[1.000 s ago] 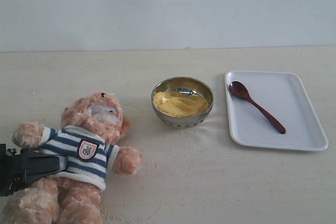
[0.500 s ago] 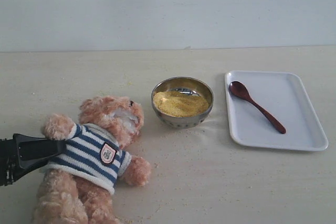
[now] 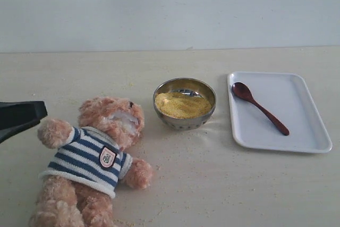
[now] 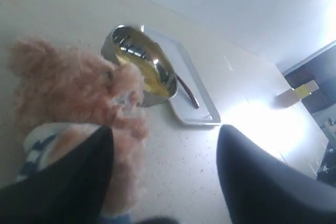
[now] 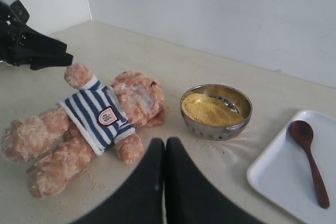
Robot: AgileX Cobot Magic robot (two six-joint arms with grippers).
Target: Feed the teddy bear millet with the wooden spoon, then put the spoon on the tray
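Note:
The teddy bear point(image 3: 101, 147) lies on its back at the left, head toward the steel bowl point(image 3: 184, 103) heaped with millet point(image 3: 182, 105). On the white tray point(image 3: 303, 134) at the right rests the wooden spoon point(image 3: 260, 108), touched by nothing. My left gripper point(image 3: 29, 114) hovers just left of the bear's raised arm. In the left wrist view it point(image 4: 165, 129) stands partly open, with the bear point(image 4: 68, 87) beside one finger and nothing between the fingers. My right gripper point(image 5: 164, 142) is shut and empty, above the table in front of the bear point(image 5: 105, 114) and bowl point(image 5: 215, 111).
Stray yellow grains point(image 3: 133, 219) dot the tabletop around the bear and the bowl. A plain pale wall point(image 3: 170, 9) closes the back of the table. A small box point(image 4: 299, 93) shows far off in the left wrist view.
The left gripper turned the bear so its head points toward the bowl, then let go and pulled back up and to the left. Bowl, tray and spoon stayed put.

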